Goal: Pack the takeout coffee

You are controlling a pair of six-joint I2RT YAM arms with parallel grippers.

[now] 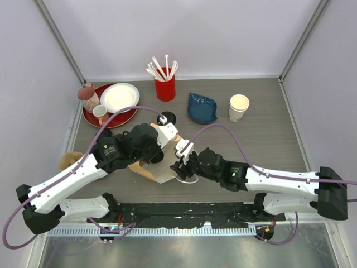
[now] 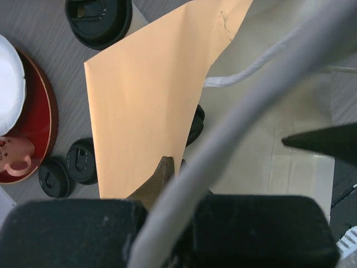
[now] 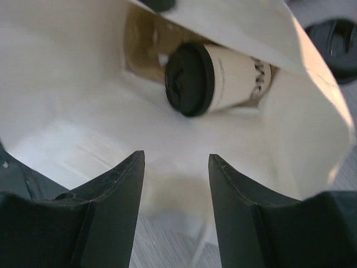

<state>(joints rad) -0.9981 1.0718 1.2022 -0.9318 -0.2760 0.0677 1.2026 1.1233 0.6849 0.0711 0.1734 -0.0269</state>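
Note:
One takeout coffee cup [image 3: 223,75], cream with a black lid, lies on its side deep inside the open paper bag [image 3: 83,111]. My right gripper [image 3: 175,162] is open and empty at the bag's mouth, also seen from above [image 1: 179,166]. The second lidded cup [image 1: 166,118] stands on the table behind the bag; it also shows in the left wrist view [image 2: 100,19] and in the right wrist view [image 3: 334,33]. My left gripper [image 2: 170,167] is shut on the bag's tan side wall [image 2: 145,100] and holds it open. From above, the bag [image 1: 152,173] lies under both wrists.
Two small black lids [image 2: 53,177] sit beside the red tray [image 1: 120,118], which carries a white plate [image 1: 119,96] and a pink mug [image 1: 87,96]. A red straw holder [image 1: 165,89], a blue dish [image 1: 202,108] and a lidless cream cup [image 1: 239,107] stand at the back.

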